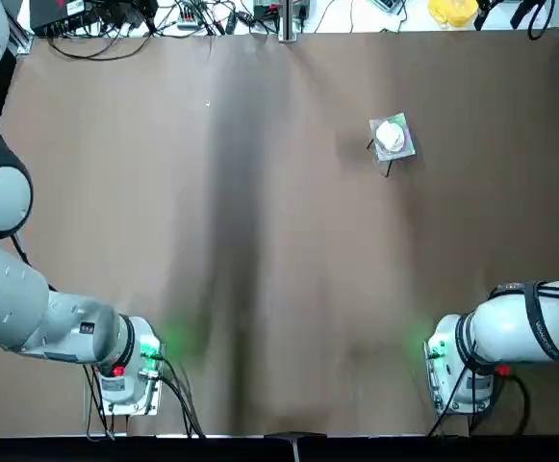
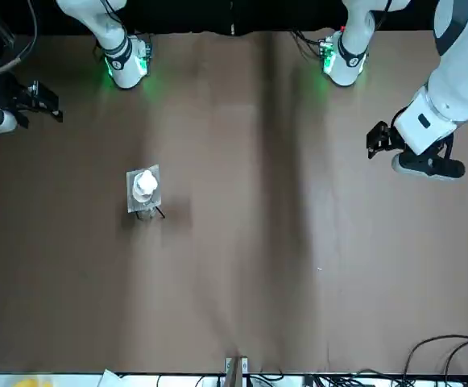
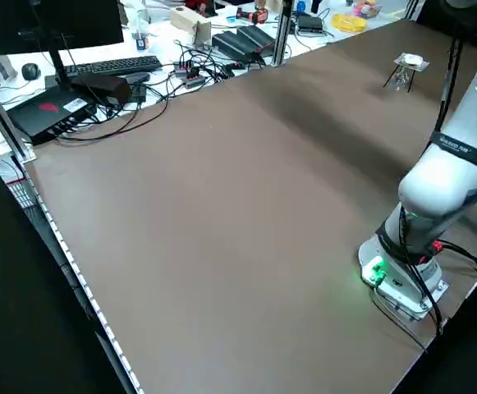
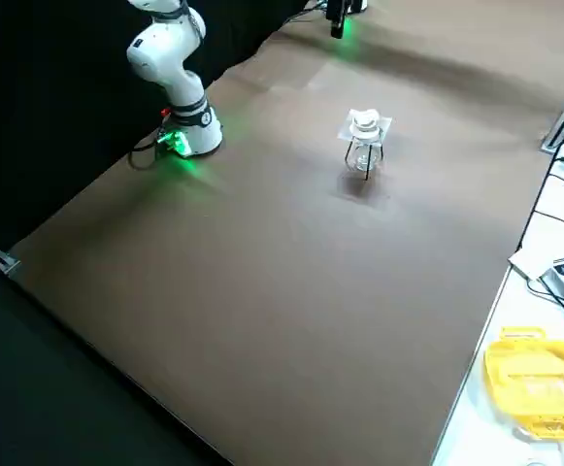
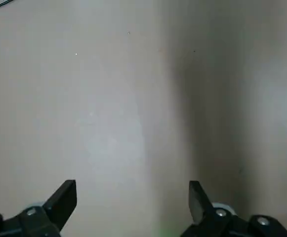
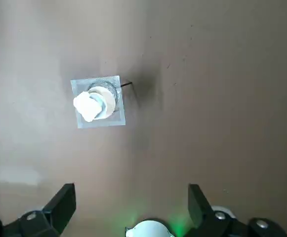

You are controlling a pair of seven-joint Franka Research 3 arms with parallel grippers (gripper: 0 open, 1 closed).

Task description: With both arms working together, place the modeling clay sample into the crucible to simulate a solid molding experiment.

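Brown counter (image 1: 260, 241), crucible (image 1: 390, 136) on a silvery plate (image 1: 401, 146) toward my right far side, right wrist view showed a whitish lump (image 6: 85, 107) at its rim, both my fingers (image 5: 64, 197) spread wide, left gripper (image 5: 132, 200) over bare counter, right gripper (image 6: 132, 200) well apart from the cup.

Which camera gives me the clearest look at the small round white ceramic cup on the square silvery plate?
The right wrist view: the small round white ceramic cup is largest there, seen from above on the square silvery plate. Top, front and right side views show it small; the left side view shows a distant speck; the left wrist view misses it.
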